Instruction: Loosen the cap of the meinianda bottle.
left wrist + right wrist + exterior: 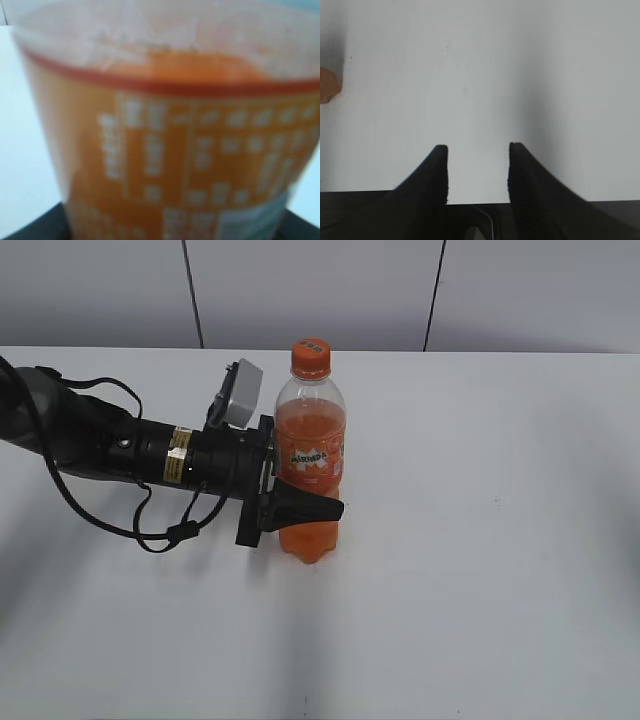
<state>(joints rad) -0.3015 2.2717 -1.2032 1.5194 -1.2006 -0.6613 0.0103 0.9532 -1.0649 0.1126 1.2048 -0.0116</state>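
Note:
The meinianda bottle (310,455) stands upright on the white table (480,570), full of orange drink, with its orange label facing me. The orange cap (311,357) sits on its neck. My left gripper (300,508) reaches in from the left and is shut on the bottle's lower body. The bottle's label (170,165) fills the left wrist view, blurred and very close. My right gripper (477,150) is open and empty over bare table; it is out of the exterior view. A sliver of orange (327,86) shows at the left edge of the right wrist view.
The left arm (130,450) and its cables lie across the table's left side. A grey panelled wall (320,290) runs behind the table's far edge.

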